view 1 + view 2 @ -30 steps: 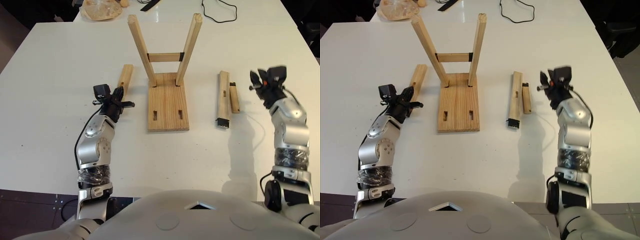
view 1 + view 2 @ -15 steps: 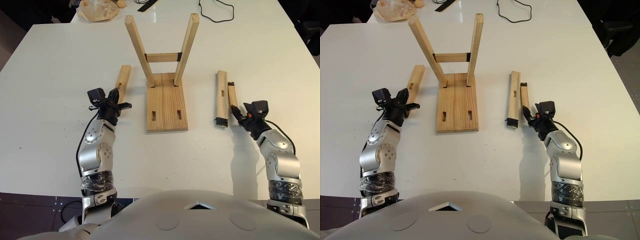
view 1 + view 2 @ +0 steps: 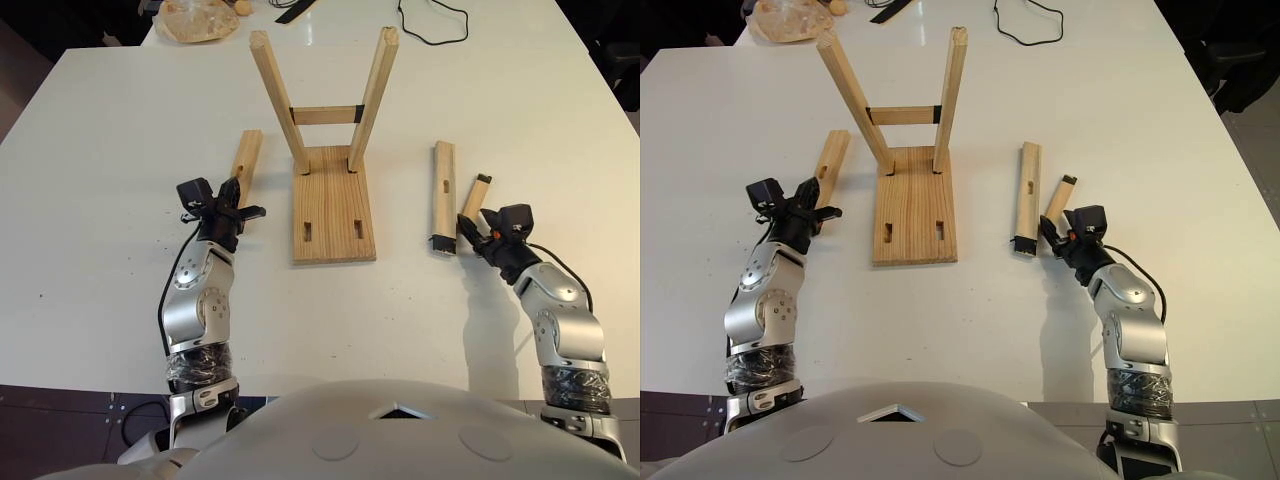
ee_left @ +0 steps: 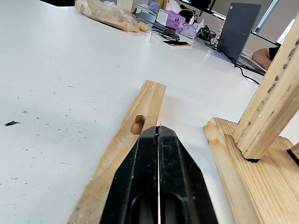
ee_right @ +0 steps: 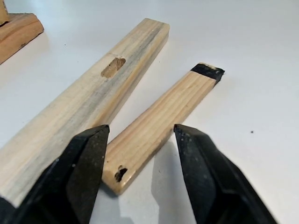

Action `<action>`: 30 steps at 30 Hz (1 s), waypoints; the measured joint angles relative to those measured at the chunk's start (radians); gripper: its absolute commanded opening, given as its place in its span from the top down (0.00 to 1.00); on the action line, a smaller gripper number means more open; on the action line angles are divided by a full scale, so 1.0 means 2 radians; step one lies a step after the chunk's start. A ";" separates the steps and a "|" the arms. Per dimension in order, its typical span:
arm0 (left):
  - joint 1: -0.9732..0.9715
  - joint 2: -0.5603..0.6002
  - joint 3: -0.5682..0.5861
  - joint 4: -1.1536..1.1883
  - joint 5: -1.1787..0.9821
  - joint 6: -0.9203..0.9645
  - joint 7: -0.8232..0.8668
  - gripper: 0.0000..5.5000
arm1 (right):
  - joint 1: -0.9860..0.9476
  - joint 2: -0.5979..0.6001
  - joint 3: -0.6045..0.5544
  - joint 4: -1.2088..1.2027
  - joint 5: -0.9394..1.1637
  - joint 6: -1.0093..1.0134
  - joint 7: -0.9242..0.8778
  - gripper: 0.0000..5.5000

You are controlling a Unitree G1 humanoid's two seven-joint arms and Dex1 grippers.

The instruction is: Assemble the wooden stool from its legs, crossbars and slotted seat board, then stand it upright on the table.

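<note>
1. Since half a second ago, the short black-tipped wooden crossbar [image 3: 472, 203] has swung. Its far end now points toward one o'clock, away from the long pale wooden leg [image 3: 443, 195] that it lay parallel to, while their near ends stay close together. The right gripper [image 3: 470, 235] has barely shifted, and the left arm has hardly moved.
2. We see the right gripper's fingers [image 5: 84, 163] spread wide, one on either side of the crossbar's near end. They grasp nothing yet. We judge this straddle to be the set-up for pinching that end.
3. The left gripper [image 4: 158, 133] has its fingers pressed together and carries nothing. It sits low over the white table [image 3: 100, 150], aimed toward twelve o'clock along a second loose wooden leg [image 3: 246, 160]. That leg lies at nine o'clock from the seat board, its dowel hole facing up.
4. The rectangular slotted wooden seat board [image 3: 335, 210] lies flat mid-table, presumably underside up so that legs drop in from above. Two upright wooden legs [image 3: 280, 100] stand in its twelve o'clock end, joined by a fitted crossbar [image 3: 325, 114]. The two slots at its six o'clock end are open.
5. We judge the stool about half built. The loose crossbar probably has to join the two loose legs before they are seated.
</note>
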 measured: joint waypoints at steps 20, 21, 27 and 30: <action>0.004 -0.011 0.000 0.000 -0.010 0.000 0.000 1.00 | 0.014 0.004 -0.005 0.009 0.021 -0.003 -0.010 0.54; 0.005 -0.012 -0.001 0.000 -0.010 0.000 0.000 1.00 | 0.011 0.003 -0.001 0.015 0.018 -0.010 -0.011 0.54; 0.009 -0.016 -0.001 0.001 -0.011 0.000 0.000 1.00 | -0.009 0.001 0.009 0.034 0.005 -0.013 -0.017 0.63; 0.009 -0.019 0.000 0.000 -0.018 0.001 0.000 1.00 | -0.008 0.005 0.009 0.032 0.005 -0.012 -0.026 0.71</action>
